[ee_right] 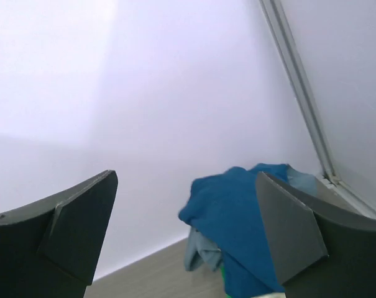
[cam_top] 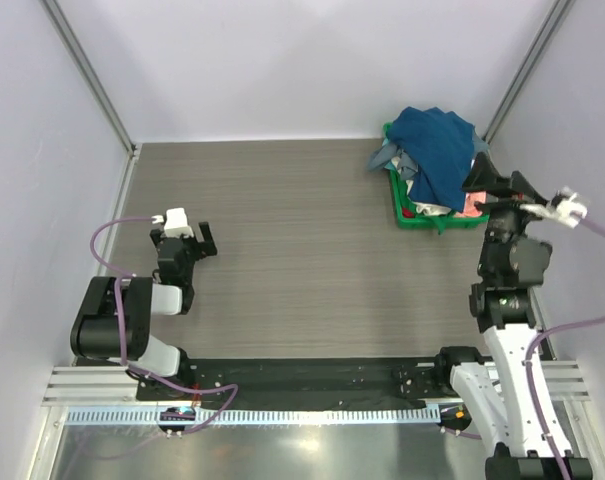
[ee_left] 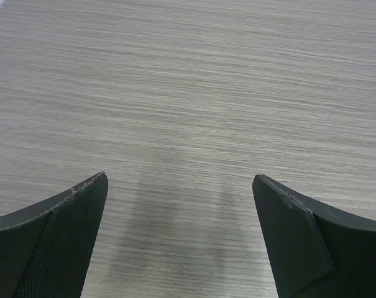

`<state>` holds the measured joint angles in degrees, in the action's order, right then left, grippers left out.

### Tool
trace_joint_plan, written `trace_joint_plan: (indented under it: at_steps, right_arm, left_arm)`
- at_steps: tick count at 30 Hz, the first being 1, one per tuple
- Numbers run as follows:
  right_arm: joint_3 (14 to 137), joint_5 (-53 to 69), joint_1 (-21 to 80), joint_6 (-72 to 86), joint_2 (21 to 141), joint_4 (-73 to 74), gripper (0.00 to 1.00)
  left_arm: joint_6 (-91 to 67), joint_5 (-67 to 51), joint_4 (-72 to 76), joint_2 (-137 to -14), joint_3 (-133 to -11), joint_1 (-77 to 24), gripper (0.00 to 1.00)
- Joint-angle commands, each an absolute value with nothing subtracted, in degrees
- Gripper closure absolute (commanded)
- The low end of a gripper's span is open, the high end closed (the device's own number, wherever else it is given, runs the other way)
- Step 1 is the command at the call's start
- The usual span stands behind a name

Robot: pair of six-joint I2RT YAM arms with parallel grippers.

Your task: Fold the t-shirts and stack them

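Table (cam_top: 312, 250) with 1 heap of laundry at the far right, both arms apart from it.
The grey wood-grain table fills the view. At its far right corner the t-shirts (cam_top: 437, 145) lie crumpled in a heap, a dark blue one on top and grey-blue, white and salmon-pink cloth under it. The heap overflows the green basket (cam_top: 430, 223). The right gripper (cam_top: 497, 180) hangs raised just beside the heap, jaws spread wide and holding nothing. The left gripper (ee_left: 178, 180) is low over bare table on the left, also wide and holding nothing.
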<state>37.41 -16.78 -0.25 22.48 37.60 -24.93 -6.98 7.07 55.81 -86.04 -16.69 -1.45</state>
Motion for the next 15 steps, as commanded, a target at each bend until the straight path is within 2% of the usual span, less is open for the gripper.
trace_joint_plan:
  at_steps: [1, 2, 3, 5, 7, 8, 10, 13, 15]
  right_arm:
    - [51.57, -15.28, -0.35, 29.26, 48.64, -3.37, 0.01]
    - [57.86, -14.07, -0.35, 27.79, 58.35, 3.19, 0.00]
    - [71.15, -13.37, -0.26, 25.25, 64.62, 15.61, 0.00]
    - [82.56, -13.44, -0.26, 23.74, 74.05, 25.45, 0.05]
    - [91.09, -10.83, -0.09, 20.24, 83.21, 28.12, 0.04]
    - [93.49, -9.85, -0.09, 20.04, 85.49, 29.00, 0.04]
    - [98.76, -6.87, -0.09, 18.56, 90.16, 29.53, 0.02]
    - [108.23, -5.18, 0.00, 16.62, 98.39, 32.67, 0.04]
    - [115.71, -6.41, 2.28, 15.03, 104.82, 37.77, 0.10]
  left_arm:
    - [-7.91, 17.59, 54.35, -81.67, -18.71, -2.28, 0.00]
    - [-8.52, 20.88, 48.57, -78.87, -23.07, -3.50, 0.00]
    - [-12.70, 24.83, 31.11, -71.70, -26.94, -3.60, 0.00]
    - [-21.57, 25.40, 4.82, -67.43, -40.34, -3.52, 0.00]
    - [-38.34, 25.66, 0.28, -66.88, -42.71, -3.60, 0.00]
    - [-41.97, 19.31, -1.04, -67.67, -43.58, -2.30, 0.00]
    - [-40.80, 10.58, -6.23, -69.52, -46.48, -1.23, 0.00]
    - [-39.30, 12.39, -13.87, -64.98, -49.39, -3.60, 0.00]
    - [-39.11, 14.40, -20.45, -61.80, -50.79, -4.04, 0.00]
